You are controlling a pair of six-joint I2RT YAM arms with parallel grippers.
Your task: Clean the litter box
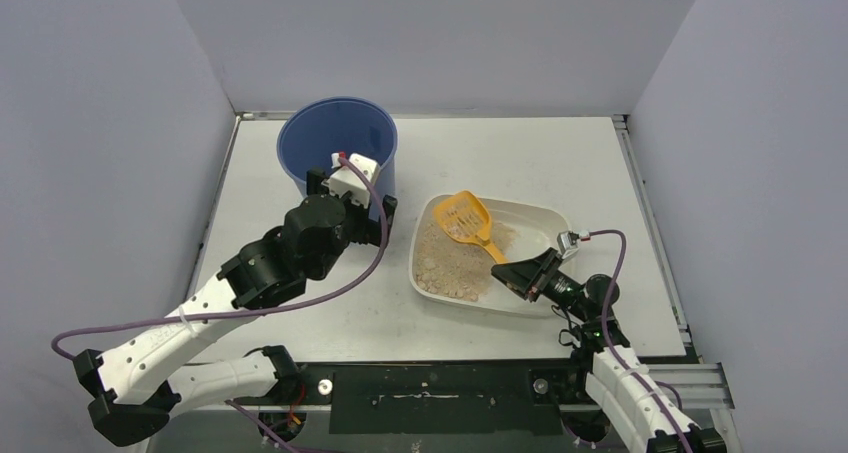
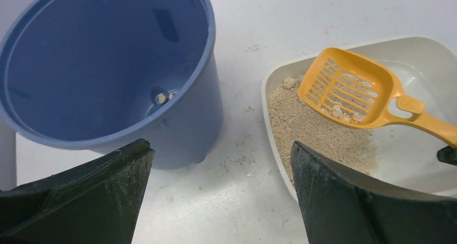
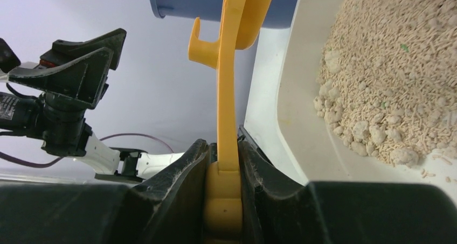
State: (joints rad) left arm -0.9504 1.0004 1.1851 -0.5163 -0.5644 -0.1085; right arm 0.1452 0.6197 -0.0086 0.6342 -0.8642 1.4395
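The white litter box (image 1: 540, 216) lies right of centre with tan granules (image 1: 450, 263) heaped in its left half; it also shows in the left wrist view (image 2: 269, 88) and the right wrist view (image 3: 269, 93). My right gripper (image 1: 512, 271) is shut on the handle of the yellow slotted scoop (image 1: 465, 218), held above the litter with a few clumps (image 2: 340, 112) in its bowl. The handle (image 3: 228, 93) sits between my right jaws (image 3: 223, 150). My left gripper (image 2: 221, 163) is open and empty, high over the table at the front of the blue bucket (image 1: 335, 138).
The blue bucket (image 2: 108, 66) stands upright at the back left, with a few clumps (image 2: 161, 97) on its bottom. Grey walls close in the table on three sides. A metal rail (image 1: 640, 203) runs along the table's right edge.
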